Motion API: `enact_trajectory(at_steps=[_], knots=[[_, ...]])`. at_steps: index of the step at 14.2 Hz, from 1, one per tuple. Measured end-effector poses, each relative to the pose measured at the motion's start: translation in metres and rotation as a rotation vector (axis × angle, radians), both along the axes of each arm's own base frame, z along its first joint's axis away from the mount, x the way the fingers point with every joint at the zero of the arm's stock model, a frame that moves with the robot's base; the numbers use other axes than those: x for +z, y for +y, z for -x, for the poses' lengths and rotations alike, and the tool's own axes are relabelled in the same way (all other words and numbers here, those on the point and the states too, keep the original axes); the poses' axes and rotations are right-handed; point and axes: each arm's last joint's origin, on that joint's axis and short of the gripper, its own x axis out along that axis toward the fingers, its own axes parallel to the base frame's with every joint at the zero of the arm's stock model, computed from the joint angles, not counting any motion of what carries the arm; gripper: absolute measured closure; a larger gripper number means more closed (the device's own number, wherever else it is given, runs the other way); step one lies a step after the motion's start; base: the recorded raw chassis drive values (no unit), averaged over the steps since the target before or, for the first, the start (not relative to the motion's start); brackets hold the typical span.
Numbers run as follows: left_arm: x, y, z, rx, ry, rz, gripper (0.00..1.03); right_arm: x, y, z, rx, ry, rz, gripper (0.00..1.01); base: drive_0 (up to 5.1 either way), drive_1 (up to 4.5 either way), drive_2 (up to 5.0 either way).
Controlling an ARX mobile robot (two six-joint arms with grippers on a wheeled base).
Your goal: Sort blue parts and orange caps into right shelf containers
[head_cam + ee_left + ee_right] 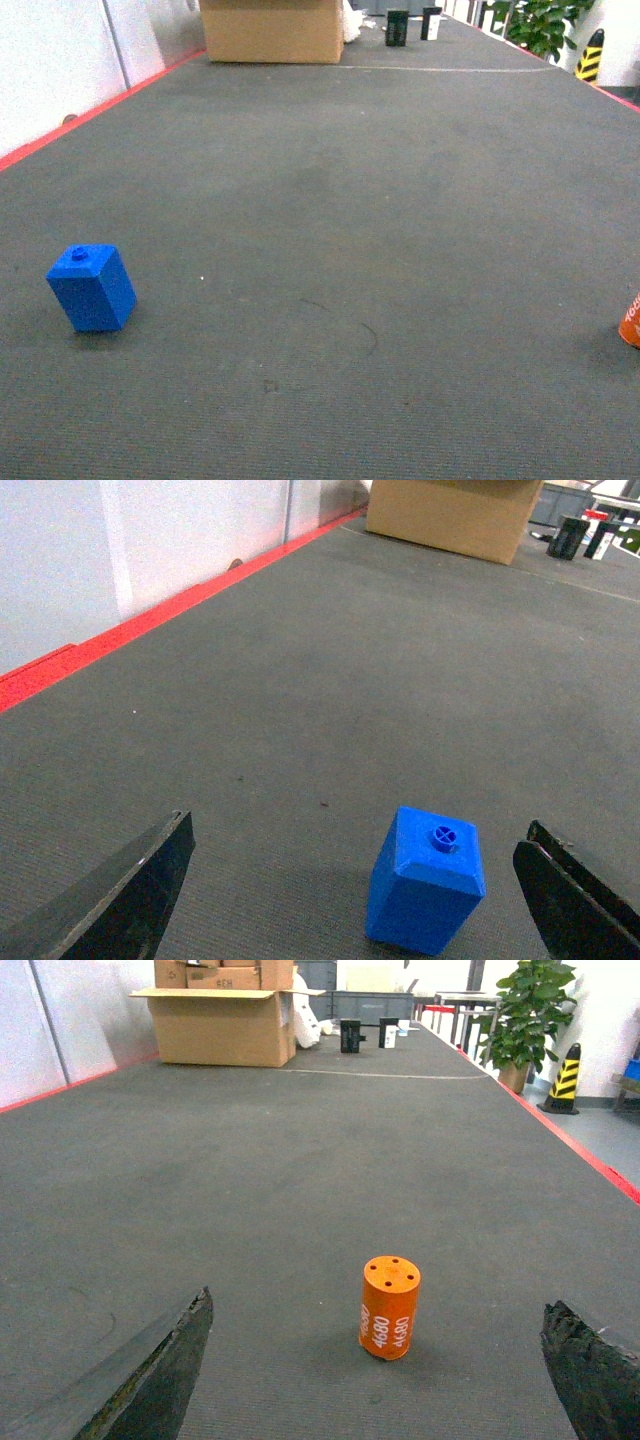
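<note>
A dark grey carpeted table top [380,200] with red edging carries everything. A blue part [92,288] stands on it at the left, upright. An orange cap [389,1307] stands upright at the right. Cardboard boxes sit far back.

One blue part, one orange cap on grey table top

A single blue part [91,288] and a single orange cap [389,1307] stand on the table top. Beyond the blue part: several cardboard boxes [271,30], two small dark upright items [397,27], one potted plant [541,24] and one yellow-and-black striped cone [591,55]. Two pincers, one per wrist view.
</note>
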Motion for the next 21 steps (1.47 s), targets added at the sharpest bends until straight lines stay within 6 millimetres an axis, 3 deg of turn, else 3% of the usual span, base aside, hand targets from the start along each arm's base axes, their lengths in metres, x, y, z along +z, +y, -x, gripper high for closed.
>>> enact_trajectory(at_steps=[8,13,21], knots=[[-0.014,-0.007,-0.04,-0.129,0.05,0.016,0.05,0.0,0.0,0.0,0.0,0.0,0.0,0.03,0.0,0.0,0.0],[-0.034,-0.008,-0.055,-0.168,0.114,0.026,0.05,0.0,0.0,0.0,0.0,0.0,0.0,0.03,0.0,0.0,0.0],[-0.039,-0.02,-0.077,-0.246,0.106,0.029,0.05,0.0,0.0,0.0,0.0,0.0,0.0,0.03,0.0,0.0,0.0]])
